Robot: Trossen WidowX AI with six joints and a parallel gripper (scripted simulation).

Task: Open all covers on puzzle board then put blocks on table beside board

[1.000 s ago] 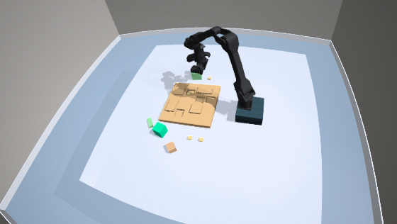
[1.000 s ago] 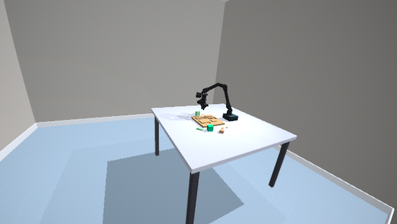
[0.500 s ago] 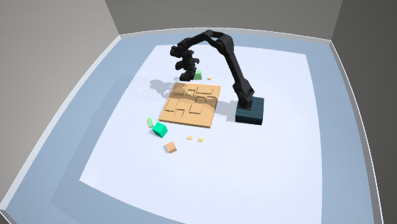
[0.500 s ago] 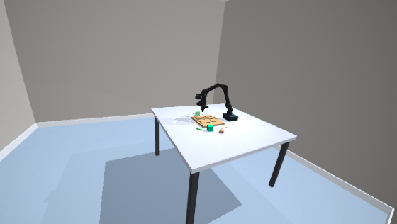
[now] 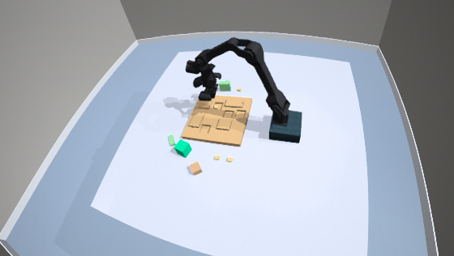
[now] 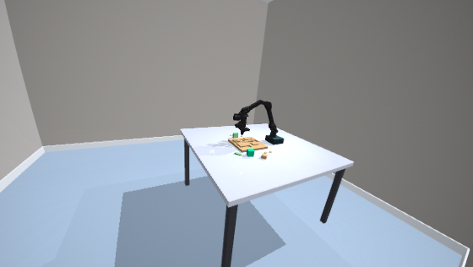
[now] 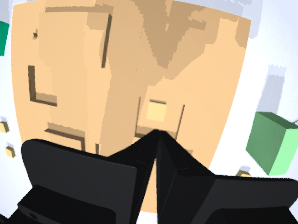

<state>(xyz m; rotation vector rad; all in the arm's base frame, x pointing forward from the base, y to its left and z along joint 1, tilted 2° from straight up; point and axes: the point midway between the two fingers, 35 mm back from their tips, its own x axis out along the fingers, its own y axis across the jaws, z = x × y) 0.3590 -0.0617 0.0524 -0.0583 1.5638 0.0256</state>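
The tan puzzle board (image 5: 229, 137) (image 7: 215, 95) lies on the table, with flat covers and recessed wells. A pale yellow block (image 5: 217, 107) (image 7: 156, 111) sits in a well near the board's far side. In the top view, two small yellow blocks (image 5: 217, 157) (image 5: 229, 160) lie on the table in front of the board and a third (image 5: 239, 89) lies behind it. My gripper (image 5: 207, 97) (image 6: 242, 133) (image 7: 158, 135) is shut and empty, its tips over the board's far part, close to the well with the block. The fingers hide part of the board in the wrist view.
A green box (image 5: 224, 86) (image 6: 235, 135) (image 7: 267, 142) stands behind the board. A teal cube (image 5: 183, 148) (image 6: 250, 152), a thin green piece (image 5: 171, 140) (image 6: 238, 154) and an orange-brown block (image 5: 195, 168) (image 6: 264, 156) lie on the near side. The arm's dark base (image 5: 285, 131) stands right of the board.
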